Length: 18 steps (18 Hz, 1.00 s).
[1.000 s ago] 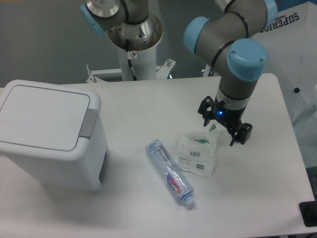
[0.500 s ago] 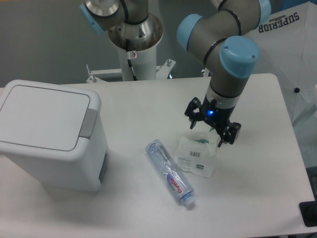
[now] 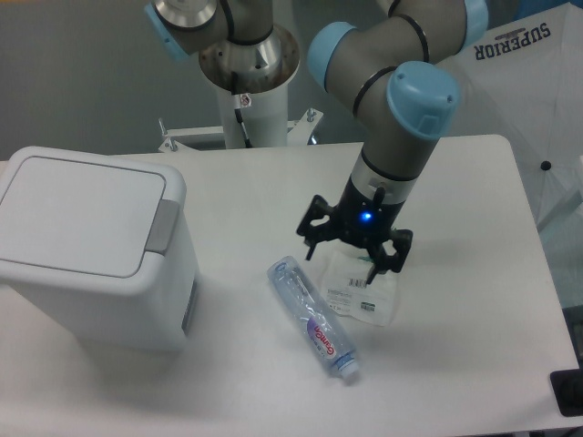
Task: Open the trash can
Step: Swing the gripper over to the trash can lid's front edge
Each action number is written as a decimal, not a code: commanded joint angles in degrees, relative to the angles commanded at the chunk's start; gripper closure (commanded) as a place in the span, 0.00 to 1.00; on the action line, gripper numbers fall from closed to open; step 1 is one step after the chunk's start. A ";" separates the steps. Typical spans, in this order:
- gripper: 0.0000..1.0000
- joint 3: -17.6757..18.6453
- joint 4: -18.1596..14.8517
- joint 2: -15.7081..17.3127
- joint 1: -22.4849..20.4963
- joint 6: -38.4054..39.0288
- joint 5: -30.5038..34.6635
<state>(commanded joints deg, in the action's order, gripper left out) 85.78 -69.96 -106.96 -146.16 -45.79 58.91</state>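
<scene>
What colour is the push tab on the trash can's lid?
Grey, against the white trash can; the push tab sits at the lid's right edge in the fixed camera view.

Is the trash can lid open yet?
No, the flat lid lies shut on the trash can, and the gripper hangs open over the plastic packet.
</scene>
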 joint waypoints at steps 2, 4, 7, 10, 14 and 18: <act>0.00 0.17 -0.09 1.31 0.44 0.96 -2.47; 0.00 0.53 -0.17 2.54 1.58 2.89 -4.40; 0.00 0.53 -0.09 3.78 2.99 6.14 -5.12; 0.00 0.53 0.00 5.18 4.83 8.69 -5.12; 0.00 0.53 0.00 5.71 5.80 13.09 -6.34; 0.00 0.88 0.00 6.15 6.94 13.89 -6.53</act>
<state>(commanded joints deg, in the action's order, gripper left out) 86.66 -69.96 -100.81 -139.22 -31.91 52.38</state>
